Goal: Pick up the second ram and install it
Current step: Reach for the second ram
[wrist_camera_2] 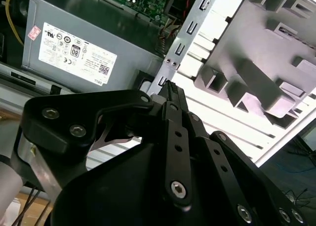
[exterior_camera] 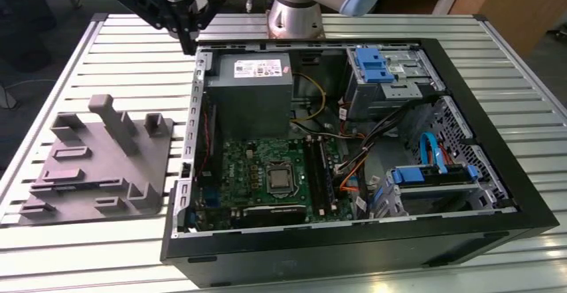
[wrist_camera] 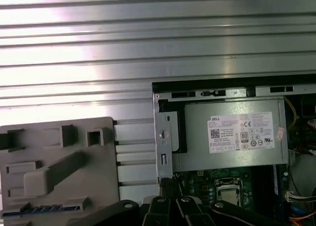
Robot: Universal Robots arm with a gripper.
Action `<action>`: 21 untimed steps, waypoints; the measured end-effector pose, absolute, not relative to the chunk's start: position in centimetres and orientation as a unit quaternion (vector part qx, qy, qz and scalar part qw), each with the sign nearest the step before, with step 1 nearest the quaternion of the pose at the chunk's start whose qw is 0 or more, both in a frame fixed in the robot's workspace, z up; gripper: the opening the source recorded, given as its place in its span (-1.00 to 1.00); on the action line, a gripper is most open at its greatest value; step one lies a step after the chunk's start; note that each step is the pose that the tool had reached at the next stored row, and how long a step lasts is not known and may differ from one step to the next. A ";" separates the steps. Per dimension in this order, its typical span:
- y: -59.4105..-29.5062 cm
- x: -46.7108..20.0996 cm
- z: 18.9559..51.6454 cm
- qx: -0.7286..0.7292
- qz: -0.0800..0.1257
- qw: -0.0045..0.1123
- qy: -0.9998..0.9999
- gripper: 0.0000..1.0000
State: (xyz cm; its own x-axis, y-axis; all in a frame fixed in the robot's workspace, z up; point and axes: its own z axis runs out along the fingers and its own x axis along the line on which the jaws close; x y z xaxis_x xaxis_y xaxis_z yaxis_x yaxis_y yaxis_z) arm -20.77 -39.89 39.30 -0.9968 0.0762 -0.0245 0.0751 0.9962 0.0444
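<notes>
Exterior view high, angled down on open black computer case (exterior_camera: 354,246), grey plastic fixture plate (exterior_camera: 97,167) at nine o'clock, both wrist views nearer, sharing grey metal power supply box (wrist_camera_2: 128,43) and plate, second wrist view apparently oblique behind black gripper (wrist_camera_2: 170,90).

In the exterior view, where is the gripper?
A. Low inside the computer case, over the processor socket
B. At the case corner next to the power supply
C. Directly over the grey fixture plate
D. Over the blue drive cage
B: the gripper hangs at the corner of the computer case beside the power supply, apart from the grey fixture plate.
</notes>
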 end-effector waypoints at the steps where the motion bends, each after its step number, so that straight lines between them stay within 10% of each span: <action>1: -39.9 -20.9 39.3 0.038 0.022 0.013 0.999 -0.80; 21: -39.9 -22.3 39.3 0.038 0.022 0.013 0.999 -0.80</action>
State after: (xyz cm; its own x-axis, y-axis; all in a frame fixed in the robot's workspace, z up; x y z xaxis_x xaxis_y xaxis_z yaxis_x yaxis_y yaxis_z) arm -22.34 -39.90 39.26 -0.9968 0.0762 -0.0245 0.0751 0.9962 0.0444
